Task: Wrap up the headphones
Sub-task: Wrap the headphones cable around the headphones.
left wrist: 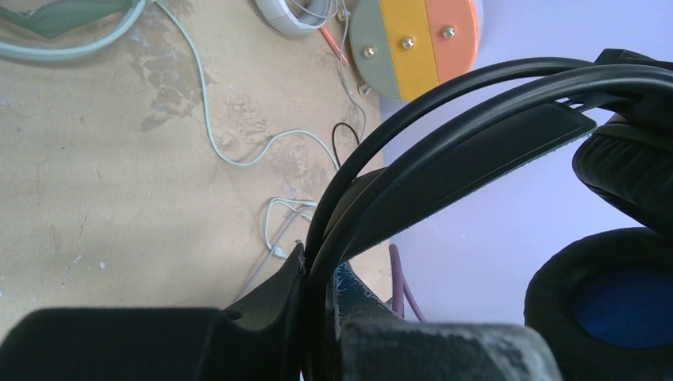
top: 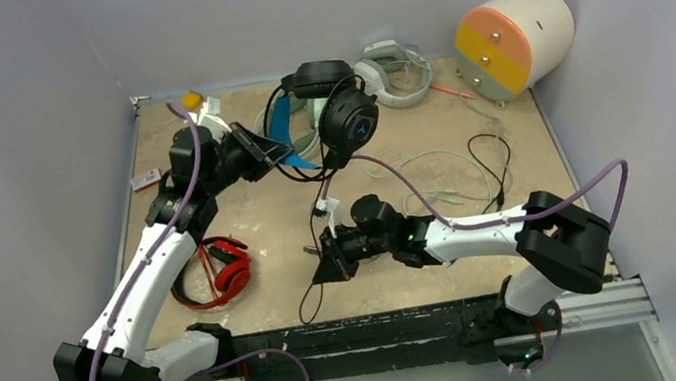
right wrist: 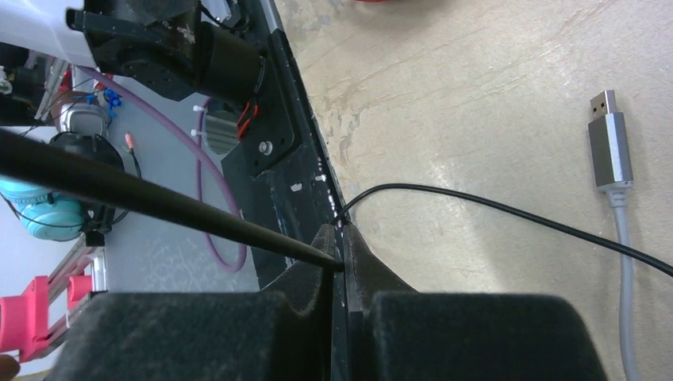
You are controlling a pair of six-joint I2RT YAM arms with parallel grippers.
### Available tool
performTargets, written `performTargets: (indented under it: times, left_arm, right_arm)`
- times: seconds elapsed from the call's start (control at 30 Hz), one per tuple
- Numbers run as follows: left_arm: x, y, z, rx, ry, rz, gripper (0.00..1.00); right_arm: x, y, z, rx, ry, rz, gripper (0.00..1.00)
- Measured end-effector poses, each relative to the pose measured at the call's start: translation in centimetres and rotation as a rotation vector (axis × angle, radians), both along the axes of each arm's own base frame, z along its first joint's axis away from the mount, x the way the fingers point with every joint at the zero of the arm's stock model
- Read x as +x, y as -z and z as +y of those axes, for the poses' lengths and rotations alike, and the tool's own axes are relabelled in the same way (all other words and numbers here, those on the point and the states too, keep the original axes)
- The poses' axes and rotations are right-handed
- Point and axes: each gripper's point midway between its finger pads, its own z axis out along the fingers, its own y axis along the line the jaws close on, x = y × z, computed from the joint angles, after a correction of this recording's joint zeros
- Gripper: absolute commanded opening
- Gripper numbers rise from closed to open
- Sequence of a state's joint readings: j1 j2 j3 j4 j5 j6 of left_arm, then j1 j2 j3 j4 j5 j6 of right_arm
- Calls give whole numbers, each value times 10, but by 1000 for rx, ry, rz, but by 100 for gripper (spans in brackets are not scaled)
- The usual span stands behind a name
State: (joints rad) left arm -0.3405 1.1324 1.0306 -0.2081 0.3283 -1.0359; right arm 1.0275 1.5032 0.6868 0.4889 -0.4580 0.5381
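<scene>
Currently left end effector (left wrist: pixel 318 268) grips the headphones' headband (left wrist: pixel 476 151), right end effector (right wrist: pixel 340 248) pinches the cable (right wrist: pixel 492 208).

table top (top: pixel 256 213): tan board, matt, worn, whitish scuffs, rough-looking. black headset (left wrist: pixel 476 147): band is smooth hard plastic with a slight sheen, inner strip matt, cloth-like. ear pad (left wrist: pixel 555 294): soft matt leatherette, blue cloth inside. thin black cable (right wrist: pixel 476 206): smooth, faint gloss. USB plug (right wrist: pixel 607 139): brushed silver metal. right gripper (right wrist: pixel 343 250): matt black, grainy, scuffed. drum (left wrist: pixel 413 24): matt pastel face, shiny metal screw heads. walls (top: pixel 20 117): flat matt.
</scene>
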Motion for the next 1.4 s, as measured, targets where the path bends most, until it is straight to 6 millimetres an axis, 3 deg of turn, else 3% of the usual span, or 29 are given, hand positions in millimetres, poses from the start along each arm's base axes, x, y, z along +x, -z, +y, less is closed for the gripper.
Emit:
performTargets:
  times: [0.2, 0.33, 0.57, 0.73, 0.93, 1.17, 1.27, 1.4]
  left_arm:
    - [0, 0, 2, 9, -8, -3, 0]
    - [-6, -4, 4, 47, 12, 7, 0]
    - [-19, -45, 2, 95, 92, -94, 0]
    - [-36, -52, -7, 102, 215, -128, 0]
    - [-65, -46, -15, 143, 404, -179, 0]
    - [-100, -44, -1, 253, 485, -341, 0]
    - [-108, -31, 7, 332, 499, -412, 0]
    - [-106, 4, 7, 466, 540, -445, 0]
  right_arm:
    - [6, -3, 7, -35, 10, 30, 0]
    - [13, 1, -2, -55, 34, 62, 0]
    - [44, -6, -45, -31, 126, 103, 0]
    - [65, -11, -73, -7, 164, 141, 1]
    - [83, -24, -97, 8, 199, 157, 3]
    - [98, -65, -101, 37, 198, 66, 1]
    - [102, -81, -106, 55, 203, 15, 0]
    - [103, -99, -109, 63, 184, -32, 0]
